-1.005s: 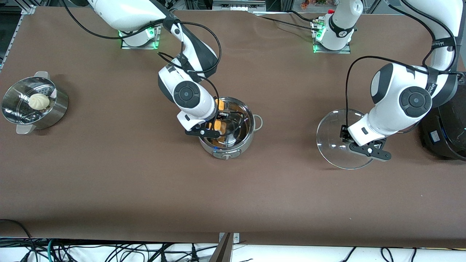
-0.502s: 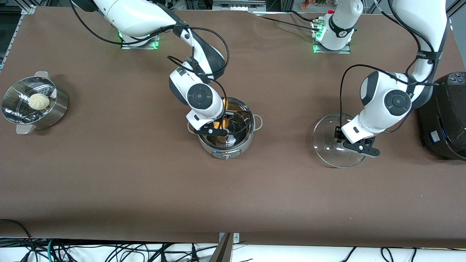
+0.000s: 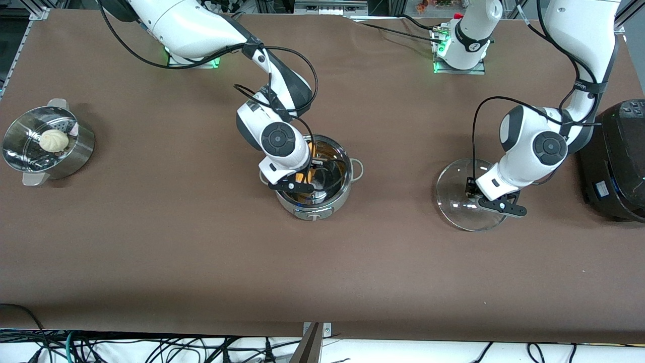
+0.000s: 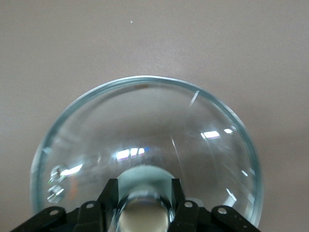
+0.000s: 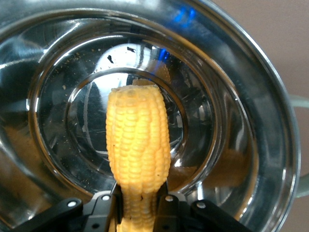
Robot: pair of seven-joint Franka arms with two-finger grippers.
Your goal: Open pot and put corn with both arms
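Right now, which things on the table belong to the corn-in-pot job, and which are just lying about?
In the job:
- pot, open
- corn, held in the right tool over the pot
- glass lid, its knob in the left tool

Lying about:
- steamer basket with bun
- black cooker

We see two glossy white arms, the right arm (image 3: 274,136) and the left arm (image 3: 534,151), each with black joint bands and round dark grey joint caps. Thin black cables loop along both. Their black grippers show small silver screws; green lights glow at the bases.
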